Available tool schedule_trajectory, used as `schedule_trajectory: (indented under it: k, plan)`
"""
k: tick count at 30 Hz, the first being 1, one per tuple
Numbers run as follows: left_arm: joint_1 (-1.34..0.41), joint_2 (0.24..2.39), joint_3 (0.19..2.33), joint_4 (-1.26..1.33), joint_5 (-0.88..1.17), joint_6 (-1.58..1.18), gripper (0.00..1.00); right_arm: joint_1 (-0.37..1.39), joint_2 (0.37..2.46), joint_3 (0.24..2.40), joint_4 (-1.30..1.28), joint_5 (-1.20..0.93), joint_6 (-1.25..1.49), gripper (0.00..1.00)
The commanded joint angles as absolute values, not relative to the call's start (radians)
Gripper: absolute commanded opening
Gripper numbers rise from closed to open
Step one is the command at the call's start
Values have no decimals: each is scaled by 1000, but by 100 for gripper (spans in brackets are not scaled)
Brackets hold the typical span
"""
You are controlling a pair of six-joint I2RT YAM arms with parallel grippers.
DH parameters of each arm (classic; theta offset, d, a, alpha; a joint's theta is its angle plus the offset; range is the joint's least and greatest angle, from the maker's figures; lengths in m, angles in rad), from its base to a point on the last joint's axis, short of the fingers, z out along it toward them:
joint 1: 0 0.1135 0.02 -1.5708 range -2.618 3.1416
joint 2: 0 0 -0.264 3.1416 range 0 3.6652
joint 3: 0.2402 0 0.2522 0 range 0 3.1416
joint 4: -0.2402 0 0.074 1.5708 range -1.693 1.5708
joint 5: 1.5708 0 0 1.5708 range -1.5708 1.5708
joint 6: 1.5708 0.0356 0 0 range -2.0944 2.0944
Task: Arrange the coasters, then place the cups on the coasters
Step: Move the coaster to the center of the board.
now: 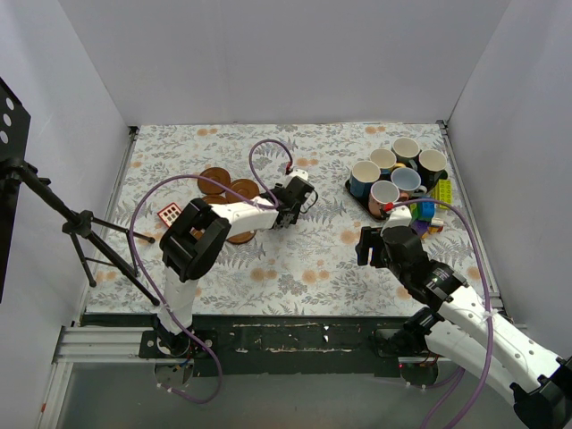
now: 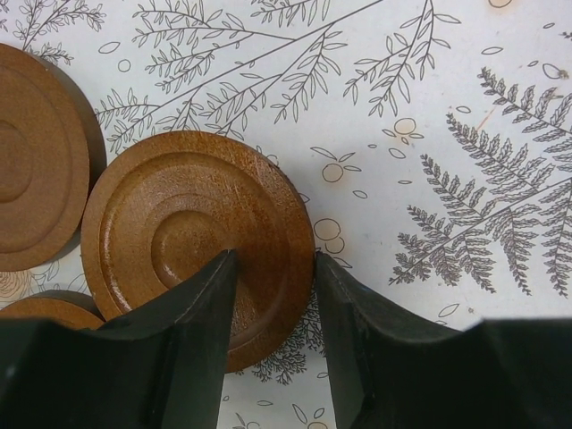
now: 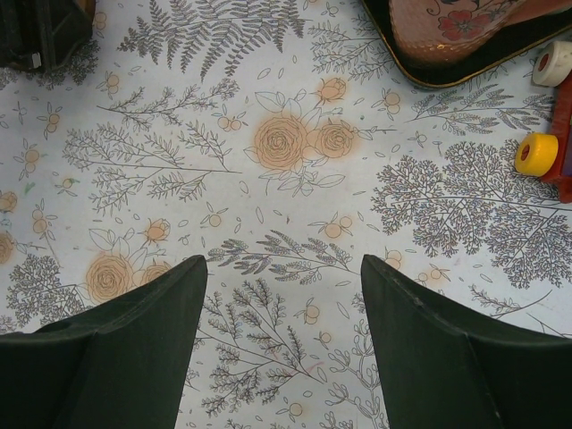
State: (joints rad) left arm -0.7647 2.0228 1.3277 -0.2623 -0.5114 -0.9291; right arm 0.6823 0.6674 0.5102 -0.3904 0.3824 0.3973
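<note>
Because the coasters (image 1: 214, 179) lie bunched together left of centre, the top view has the left gripper (image 1: 299, 192) reaching out beside that cluster, presumably to spread them out. The cups (image 1: 407, 179) wait crowded on a dark tray (image 1: 351, 189) at the far right, with toy blocks (image 1: 427, 211) just near of them. The right gripper (image 1: 368, 246) hangs over bare cloth (image 1: 295, 259), clear of the work.

At the left wrist, the narrow jaws straddle one coaster (image 2: 179, 223) at its right rim: one finger over its top, the other outside its edge. They are loose, not pinching it. Two more discs sit just left.

At the right wrist, the jaws stand wide with nothing between them. A pink cup (image 3: 447, 27) on the tray corner lies far right, likely its next target.
</note>
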Motion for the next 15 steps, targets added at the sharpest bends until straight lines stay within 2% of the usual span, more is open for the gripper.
schedule_trajectory:
  k: [1,10,15]
  plan:
    - [-753,1964,1376,-293,-494,-908,41,681,652,526,-367,385,407,78]
    - [-753,1846,1450,-316,-364,-899,48,681,641,604,-437,429,384,78]
    - [-747,1735,1503,-374,-240,-870,61,680,661,782,-546,498,308,81]
